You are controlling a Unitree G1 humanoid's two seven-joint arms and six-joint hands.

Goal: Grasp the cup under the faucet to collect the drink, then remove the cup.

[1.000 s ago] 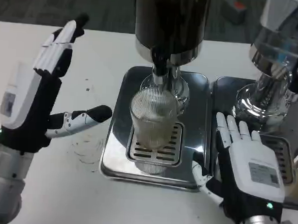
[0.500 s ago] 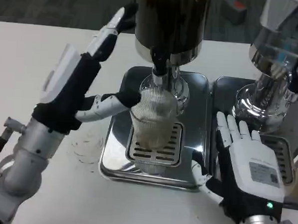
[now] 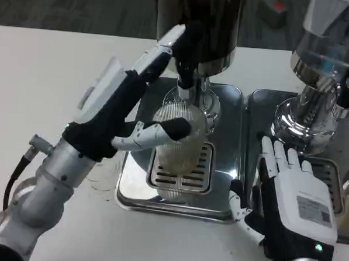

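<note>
White tabletop [image 3: 42,77] was spread beneath two polished steel drip trays [image 3: 135,190], side by side. One ribbed clear cup [image 3: 179,143] was seen standing on the slotted grille of the nearer tray, directly under the dark dispenser's faucet [image 3: 187,78]. And the left hand [image 3: 128,104] was reached in around the cup, thumb set across its front, long fingers raised above it; whether it was truly gripped could not be told. The right hand [image 3: 294,201] was laid flat just beside the tray, fingers straight and slightly apart. Its label could not be read.
</note>
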